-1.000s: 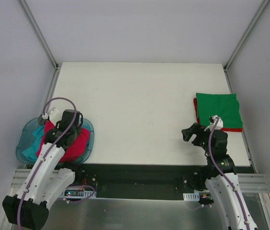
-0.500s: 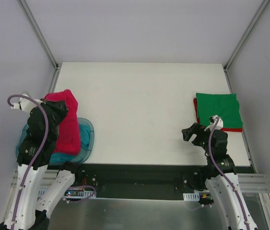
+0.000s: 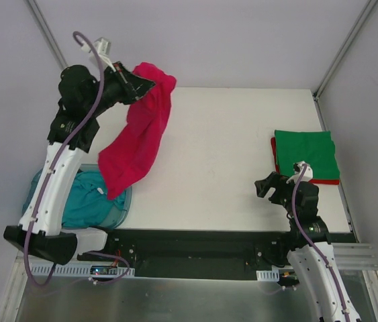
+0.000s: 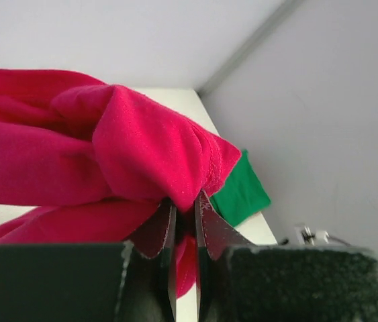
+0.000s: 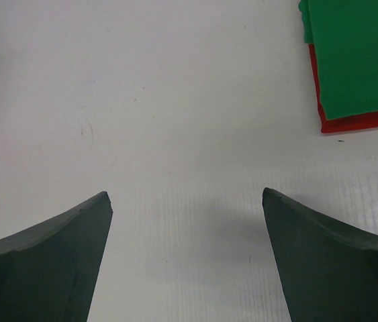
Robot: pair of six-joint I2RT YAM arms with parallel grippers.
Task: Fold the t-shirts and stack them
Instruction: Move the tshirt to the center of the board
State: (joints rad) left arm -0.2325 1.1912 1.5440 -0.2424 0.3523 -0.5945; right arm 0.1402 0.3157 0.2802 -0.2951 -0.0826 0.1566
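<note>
My left gripper [image 3: 143, 84] is raised high over the table's far left and is shut on a crimson red t-shirt [image 3: 137, 139], which hangs down in a long drape towards the tub. In the left wrist view the bunched red cloth [image 4: 118, 151] is pinched between the fingertips [image 4: 164, 225]. A teal t-shirt [image 3: 84, 201] lies crumpled in the tub. At the right edge a folded green t-shirt [image 3: 305, 154] lies on top of a folded red one [image 3: 323, 180]. My right gripper [image 3: 269, 186] hovers open over bare table, near-left of that stack [image 5: 356, 60].
A translucent blue plastic tub [image 3: 123, 204] sits off the table's near-left corner. The white table [image 3: 209, 141] is framed by grey walls and metal rails on three sides.
My left arm has lifted the red t-shirt out of the tub and swung it up and to the right over the table, uncovering the teal shirt. The right arm has stayed still.
</note>
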